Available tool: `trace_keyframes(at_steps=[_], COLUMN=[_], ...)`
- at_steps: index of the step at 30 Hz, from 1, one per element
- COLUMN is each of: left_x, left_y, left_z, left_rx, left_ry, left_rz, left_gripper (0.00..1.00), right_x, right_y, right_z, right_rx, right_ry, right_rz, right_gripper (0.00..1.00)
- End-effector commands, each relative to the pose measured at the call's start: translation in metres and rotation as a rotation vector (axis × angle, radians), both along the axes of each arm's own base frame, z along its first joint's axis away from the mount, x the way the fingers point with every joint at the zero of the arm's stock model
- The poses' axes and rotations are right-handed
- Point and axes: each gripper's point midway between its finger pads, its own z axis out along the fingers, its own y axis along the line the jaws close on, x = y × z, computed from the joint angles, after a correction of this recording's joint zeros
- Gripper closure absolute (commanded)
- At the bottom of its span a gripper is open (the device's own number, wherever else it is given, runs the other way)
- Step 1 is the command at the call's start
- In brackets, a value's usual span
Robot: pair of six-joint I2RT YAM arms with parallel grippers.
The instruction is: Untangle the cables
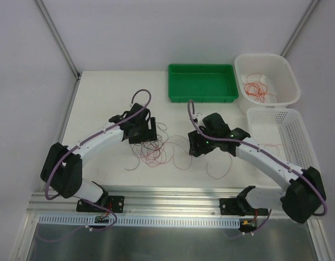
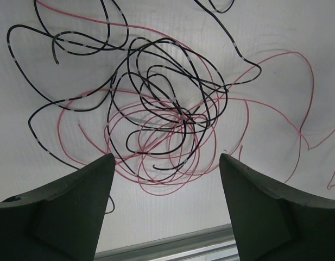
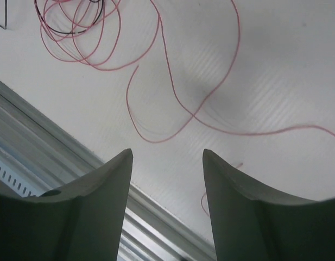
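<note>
The cables (image 1: 153, 149) lie on the white table as one loose tangle of thin black and red loops between my two arms. In the left wrist view the tangle (image 2: 167, 114) fills the table just beyond my left gripper (image 2: 167, 160), which is open with nothing between its fingers (image 2: 75, 201). My left gripper (image 1: 147, 136) hangs over the tangle's left edge. My right gripper (image 1: 197, 147) sits at its right side, open and empty (image 3: 167, 155). Two red strands cross each other on the table ahead of it, and part of the tangle (image 3: 75, 27) shows at the top left.
A green tray (image 1: 201, 81) stands at the back. A white basket (image 1: 289, 81) at the back right holds red wires (image 1: 257, 89). A second white basket (image 1: 281, 133) sits at the right. The metal rail (image 1: 172, 191) runs along the near edge.
</note>
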Motion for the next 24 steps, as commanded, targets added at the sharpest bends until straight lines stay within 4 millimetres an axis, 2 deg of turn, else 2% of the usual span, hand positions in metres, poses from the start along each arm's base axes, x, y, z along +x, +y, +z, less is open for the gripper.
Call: trace_keyframes(at_steps=[1,5,7,8,9,11,13,14,15,16,17,21,24], left_x=[0.022,0.027,0.029,0.030,0.031,0.034,0.036,0.036,0.036,0.038,0.039,0.043,0.046], left_y=[-0.005,-0.003,-0.004,-0.003,-0.003,-0.003,-0.002,-0.001,0.000,-0.001,-0.001,-0.001,-0.001], left_z=[0.003,-0.011,-0.018,-0.021,-0.026,-0.029,-0.035,-0.037,-0.042,-0.043,-0.043,-0.053,-0.060], left_rx=[0.026,0.064,0.078,0.087,0.096,0.109,0.124,0.130,0.139,0.141,0.140,0.162,0.179], left_ry=[-0.050,-0.031,-0.021,-0.018,-0.008,-0.009,-0.001,0.002,0.009,0.009,0.007,0.021,0.029], left_rz=[0.059,0.073,0.076,0.081,0.083,0.089,0.094,0.100,0.103,0.106,0.111,0.117,0.122], left_gripper=[0.22,0.24,0.25,0.25,0.26,0.27,0.28,0.28,0.29,0.30,0.30,0.33,0.41], right_x=[0.030,0.044,0.051,0.052,0.054,0.054,0.050,0.048,0.043,0.039,0.036,0.021,0.007], right_y=[0.042,0.060,0.065,0.065,0.067,0.071,0.074,0.074,0.073,0.074,0.072,0.068,0.067], right_z=[0.010,-0.020,-0.033,-0.049,-0.054,-0.067,-0.070,-0.070,-0.071,-0.070,-0.068,-0.053,-0.048], right_rx=[0.095,0.078,0.067,0.043,0.040,0.036,0.024,0.021,0.016,0.015,0.006,0.027,0.012], right_ry=[-0.072,-0.018,-0.003,0.028,0.032,0.053,0.065,0.061,0.065,0.064,0.056,0.031,0.028], right_rz=[0.106,0.133,0.131,0.130,0.130,0.148,0.167,0.179,0.189,0.201,0.199,0.202,0.216], right_gripper=[0.42,0.43,0.43,0.43,0.44,0.49,0.55,0.70,0.80,0.96,0.99,0.99,0.99])
